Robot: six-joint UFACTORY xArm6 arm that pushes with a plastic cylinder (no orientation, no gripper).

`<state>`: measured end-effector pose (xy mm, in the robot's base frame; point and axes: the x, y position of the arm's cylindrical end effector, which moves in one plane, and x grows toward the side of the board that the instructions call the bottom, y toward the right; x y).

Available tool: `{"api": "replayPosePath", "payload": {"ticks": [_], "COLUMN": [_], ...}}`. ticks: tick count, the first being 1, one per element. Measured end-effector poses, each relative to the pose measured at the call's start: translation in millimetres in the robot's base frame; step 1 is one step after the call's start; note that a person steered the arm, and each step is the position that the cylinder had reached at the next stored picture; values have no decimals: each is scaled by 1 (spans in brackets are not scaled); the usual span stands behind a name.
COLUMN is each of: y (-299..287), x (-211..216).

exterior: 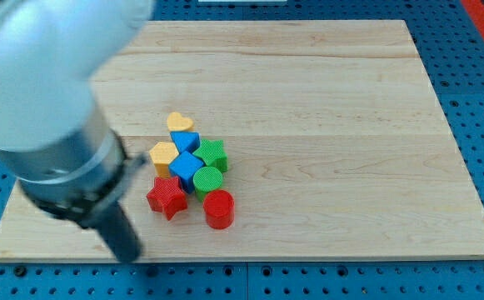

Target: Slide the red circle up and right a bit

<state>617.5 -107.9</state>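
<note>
The red circle (219,208) lies at the bottom right of a tight cluster of blocks on the wooden board (333,125). It touches the green circle (207,180) just above it. The red star (167,197) is to its left. My tip (132,254) shows at the end of the dark rod near the board's bottom edge, down and to the left of the red star and well left of the red circle, touching no block.
The cluster also holds a blue cube (187,169), a green star (212,155), a yellow hexagon (163,156), a second blue block (185,141) and a yellow heart (179,122). The blurred arm body (42,100) covers the view's left.
</note>
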Motion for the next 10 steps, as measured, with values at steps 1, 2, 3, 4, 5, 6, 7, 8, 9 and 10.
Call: {"api": "replayPosePath", "payload": {"ticks": [1,2,3,4,5,6,7,8,9,10], "y": [46,59,64,64,64,64,64,64,53,41], "x": [1,-9,-17,-23,-24,-24,-24,-26,-55,-75]}}
